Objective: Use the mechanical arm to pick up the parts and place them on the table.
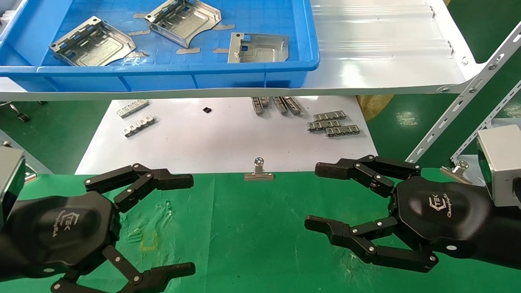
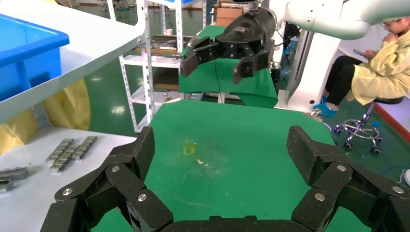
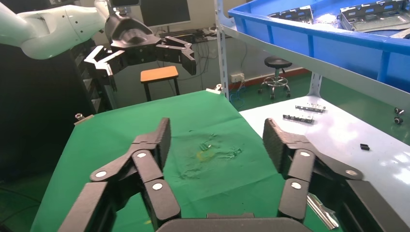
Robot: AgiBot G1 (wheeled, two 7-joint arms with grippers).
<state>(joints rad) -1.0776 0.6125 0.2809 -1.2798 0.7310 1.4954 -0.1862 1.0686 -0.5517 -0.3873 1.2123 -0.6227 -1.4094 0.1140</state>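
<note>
Three silvery stamped metal parts lie in a blue bin (image 1: 163, 75) on the white shelf at the back: one on the left (image 1: 93, 42), one in the middle (image 1: 183, 19), one on the right (image 1: 258, 48). My left gripper (image 1: 192, 224) hovers open and empty over the near left of the green table (image 1: 252, 228), well short of the bin. Its own view shows only green cloth between its fingers (image 2: 145, 147). My right gripper (image 1: 312, 196) is open and empty over the near right of the table. Two parts also show in the right wrist view (image 3: 367, 12).
A white sheet (image 1: 203, 138) beyond the green cloth holds small slotted metal strips (image 1: 331, 122). A binder clip (image 1: 259, 171) stands on the cloth's far edge, another (image 1: 458, 169) at the right. The shelf's edge (image 1: 366, 87) overhangs the sheet, and its upright post stands to the right of it.
</note>
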